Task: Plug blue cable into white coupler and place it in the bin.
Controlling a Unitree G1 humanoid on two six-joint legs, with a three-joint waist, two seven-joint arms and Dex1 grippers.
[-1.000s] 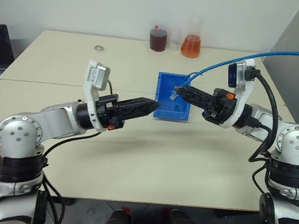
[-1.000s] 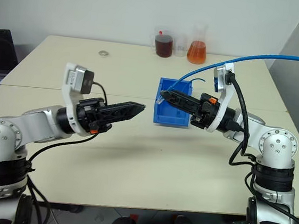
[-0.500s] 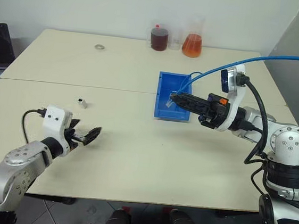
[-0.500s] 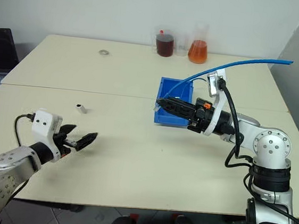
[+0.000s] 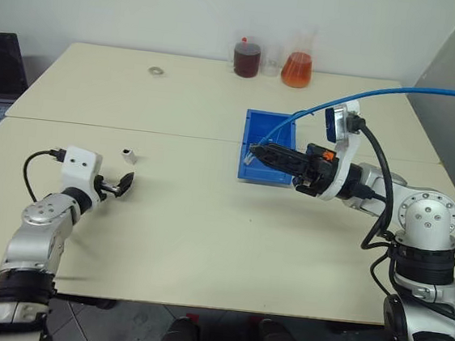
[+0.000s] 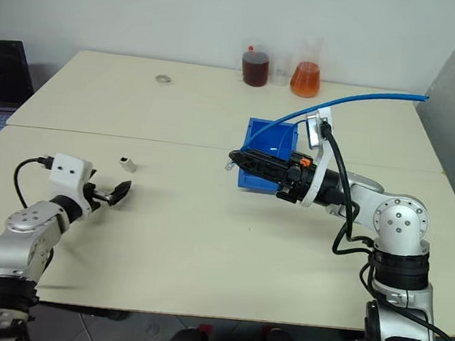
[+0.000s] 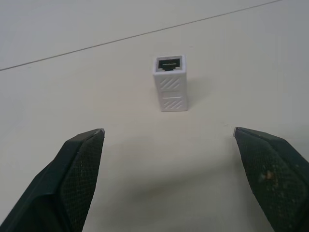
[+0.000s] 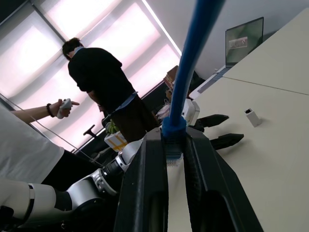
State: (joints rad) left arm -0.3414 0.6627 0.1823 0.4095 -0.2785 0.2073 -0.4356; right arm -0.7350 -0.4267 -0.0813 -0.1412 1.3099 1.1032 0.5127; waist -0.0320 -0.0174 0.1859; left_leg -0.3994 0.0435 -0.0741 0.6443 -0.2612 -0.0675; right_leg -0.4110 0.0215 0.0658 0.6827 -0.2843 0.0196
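Just beyond left fingers [image 7: 79, 164]: white coupler [image 7: 170, 82]

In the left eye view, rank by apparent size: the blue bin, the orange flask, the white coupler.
1. The bin, largest.
2. The orange flask, though it stands farther from the camera, so its real size may be understated.
3. The white coupler, by far the smallest.

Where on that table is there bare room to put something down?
The widest bare stretch lies in the near middle of the table, between the white coupler and the bin. The far left part, around the small ring, is also bare. It is crowded at the far edge by the flasks and around the bin, where the right gripper holds the blue cable.
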